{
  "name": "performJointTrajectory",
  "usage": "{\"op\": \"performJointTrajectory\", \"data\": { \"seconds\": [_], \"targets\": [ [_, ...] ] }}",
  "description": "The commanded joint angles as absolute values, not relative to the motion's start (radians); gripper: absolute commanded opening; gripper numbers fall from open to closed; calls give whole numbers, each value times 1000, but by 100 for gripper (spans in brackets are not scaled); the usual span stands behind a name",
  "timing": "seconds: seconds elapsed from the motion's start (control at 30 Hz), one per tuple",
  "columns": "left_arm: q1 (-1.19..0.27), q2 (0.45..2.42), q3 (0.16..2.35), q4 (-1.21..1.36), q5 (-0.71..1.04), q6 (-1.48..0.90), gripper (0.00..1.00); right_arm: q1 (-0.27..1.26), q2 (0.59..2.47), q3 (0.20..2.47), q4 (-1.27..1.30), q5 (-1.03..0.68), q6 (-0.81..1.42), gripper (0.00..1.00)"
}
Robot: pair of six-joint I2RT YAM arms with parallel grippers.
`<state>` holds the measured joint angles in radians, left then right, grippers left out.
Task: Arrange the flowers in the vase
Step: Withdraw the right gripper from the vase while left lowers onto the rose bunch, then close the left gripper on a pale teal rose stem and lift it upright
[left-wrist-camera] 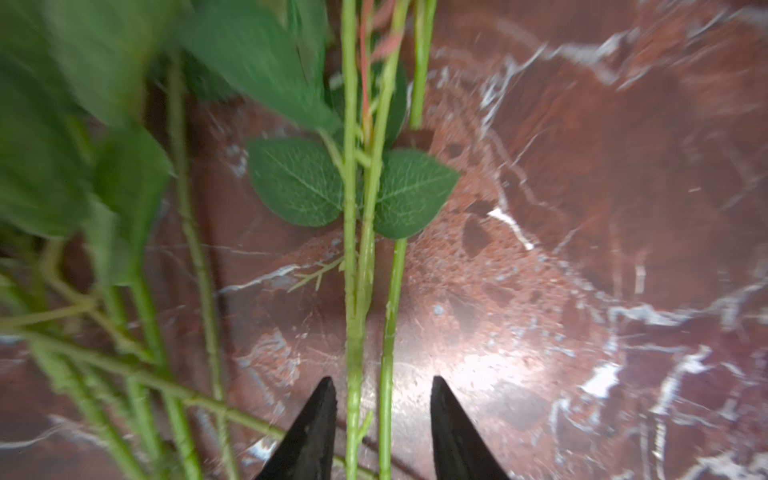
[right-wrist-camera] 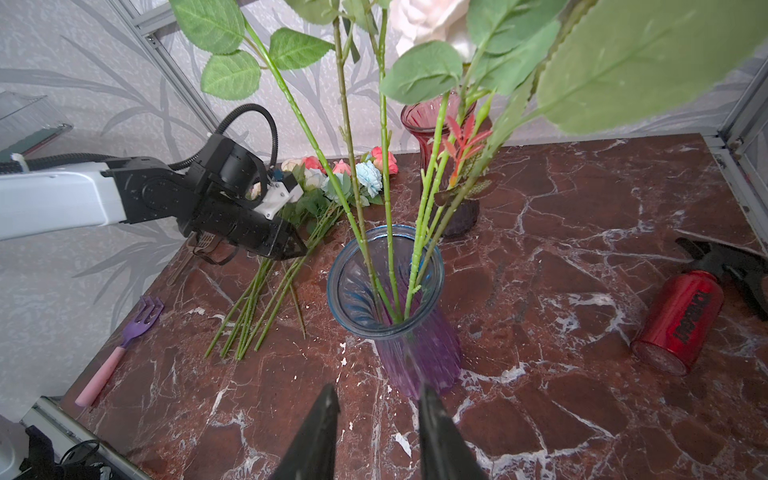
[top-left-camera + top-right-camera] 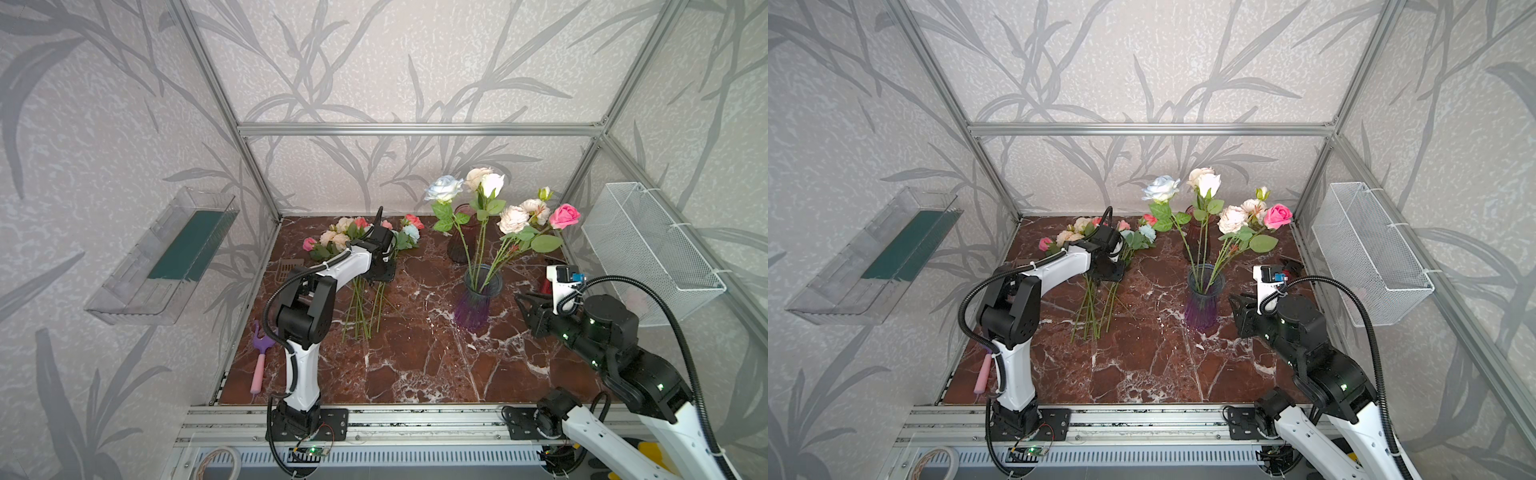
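I count roughly six flowers (image 3: 492, 183) standing in vase (image 3: 478, 299), right of centre. Rest in pile (image 3: 337, 239) on desk (image 3: 415, 365), upper left. Left tool (image 1: 382, 388) gapes astride two stems (image 1: 353, 291), ungripped; right tool (image 2: 378, 395) gapes empty.

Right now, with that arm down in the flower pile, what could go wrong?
1. The left gripper is open around two stems, so it may lift both, and their leaves could catch on others.
2. Tall flowers lean out beyond the vase; a nudge from the right gripper close by might tip it.
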<state>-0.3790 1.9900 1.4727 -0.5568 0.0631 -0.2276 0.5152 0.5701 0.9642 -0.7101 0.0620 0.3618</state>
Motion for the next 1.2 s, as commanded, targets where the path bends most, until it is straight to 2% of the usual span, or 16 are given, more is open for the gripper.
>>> {"op": "performJointTrajectory", "data": {
  "seconds": [0.0,0.1,0.57,0.73,0.87,1.17],
  "targets": [
    [-350,1964,1479,-566,77,-222,36,512,585,966,-682,45,348,34],
    [-339,1994,1499,-582,91,-213,33,512,590,968,-676,46,346,34],
    [-334,2097,1542,-617,140,-199,29,512,588,965,-671,41,347,34],
    [-336,2112,1542,-622,126,-199,22,512,587,962,-670,39,350,34],
    [-336,2104,1549,-631,130,-202,13,512,586,974,-675,36,354,34],
    [-337,1911,1514,-590,162,-235,2,512,583,1026,-700,35,373,34]
  ]
}}
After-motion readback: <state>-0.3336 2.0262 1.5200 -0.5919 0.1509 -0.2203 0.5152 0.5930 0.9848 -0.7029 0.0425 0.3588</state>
